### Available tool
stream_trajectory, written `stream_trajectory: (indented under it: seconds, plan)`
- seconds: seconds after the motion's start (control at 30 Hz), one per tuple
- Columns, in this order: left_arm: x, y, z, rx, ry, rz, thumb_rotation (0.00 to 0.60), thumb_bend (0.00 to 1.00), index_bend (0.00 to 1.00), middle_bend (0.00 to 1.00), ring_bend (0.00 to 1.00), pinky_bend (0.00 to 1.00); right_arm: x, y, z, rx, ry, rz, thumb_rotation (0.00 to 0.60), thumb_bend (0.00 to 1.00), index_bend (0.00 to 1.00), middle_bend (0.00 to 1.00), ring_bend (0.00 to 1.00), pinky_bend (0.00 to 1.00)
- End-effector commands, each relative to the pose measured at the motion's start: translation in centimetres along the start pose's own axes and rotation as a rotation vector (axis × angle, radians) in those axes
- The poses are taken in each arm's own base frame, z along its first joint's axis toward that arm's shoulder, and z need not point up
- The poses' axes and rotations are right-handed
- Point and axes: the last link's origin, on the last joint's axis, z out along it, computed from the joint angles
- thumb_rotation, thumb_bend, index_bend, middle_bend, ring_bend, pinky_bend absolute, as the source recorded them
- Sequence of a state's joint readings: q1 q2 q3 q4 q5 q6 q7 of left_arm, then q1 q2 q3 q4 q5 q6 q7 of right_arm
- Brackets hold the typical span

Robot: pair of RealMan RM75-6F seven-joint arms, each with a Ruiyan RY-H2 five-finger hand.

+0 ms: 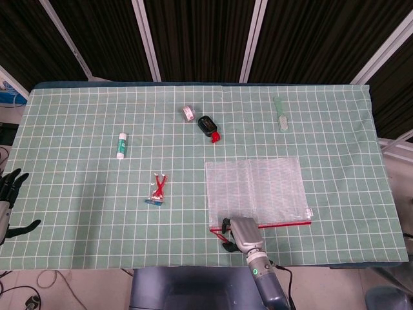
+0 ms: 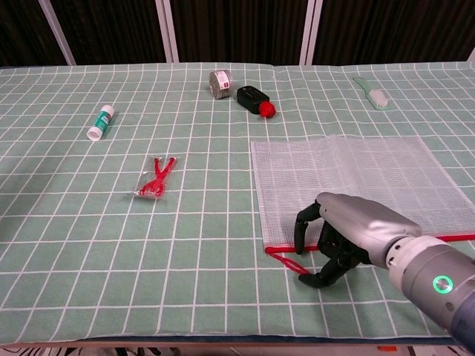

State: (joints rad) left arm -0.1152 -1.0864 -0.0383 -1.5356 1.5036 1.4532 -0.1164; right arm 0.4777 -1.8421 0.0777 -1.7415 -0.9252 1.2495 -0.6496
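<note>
A clear mesh zip pouch point(image 1: 255, 189) point(image 2: 356, 174) lies flat on the green checked cloth, its red zip edge point(image 2: 286, 254) toward me. My right hand point(image 1: 239, 232) point(image 2: 334, 239) stands over the pouch's near left corner. Its fingers point(image 2: 300, 228) curl down onto the mesh, and the thumb point(image 2: 310, 278) rests on the cloth just in front of the red edge, apart from them. The pouch stays flat, nothing lifted. My left hand point(image 1: 9, 201) hangs beside the table's left edge with its fingers spread and holds nothing; the chest view does not show it.
On the cloth lie a green tube with white ends, a small packet of red items point(image 1: 158, 188) point(image 2: 154, 179), a tape roll point(image 1: 188, 113) point(image 2: 220, 83), a black object with a red end point(image 1: 208, 126) point(image 2: 256, 99) and a pale green brush point(image 1: 280, 113) point(image 2: 373, 93).
</note>
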Motion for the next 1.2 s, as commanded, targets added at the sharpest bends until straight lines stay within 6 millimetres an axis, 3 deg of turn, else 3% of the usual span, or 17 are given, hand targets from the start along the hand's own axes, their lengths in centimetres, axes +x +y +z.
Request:
stream_trajectory:
  seconds: [0.03, 0.3, 0.77, 1.2]
  plan:
    - [0.00, -0.01, 0.00, 0.000, -0.001, -0.001, 0.600, 0.00, 0.00, 0.00, 0.00, 0.00, -0.06, 0.05, 0.00, -0.005, -0.001, 0.001, 0.600, 0.29, 0.53, 1.00, 1.00, 1.00]
    - [0.02, -0.03, -0.03, 0.001, -0.003, -0.006, 0.600, 0.00, 0.00, 0.00, 0.00, 0.00, -0.23, 0.35, -0.06, -0.021, -0.009, -0.001, 0.600, 0.35, 0.53, 1.00, 1.00, 1.00]
    - [0.06, -0.06, -0.06, 0.000, -0.005, -0.013, 0.600, 0.00, 0.00, 0.00, 0.00, 0.00, -0.65, 0.50, -0.32, -0.045, -0.027, 0.002, 0.600, 0.36, 0.53, 1.00, 1.00, 1.00]
    - [0.07, -0.05, -0.06, 0.000, -0.006, -0.018, 0.600, 0.00, 0.00, 0.00, 0.00, 0.00, -0.92, 0.66, -0.37, -0.051, -0.034, 0.007, 0.600, 0.45, 0.53, 1.00, 1.00, 1.00]
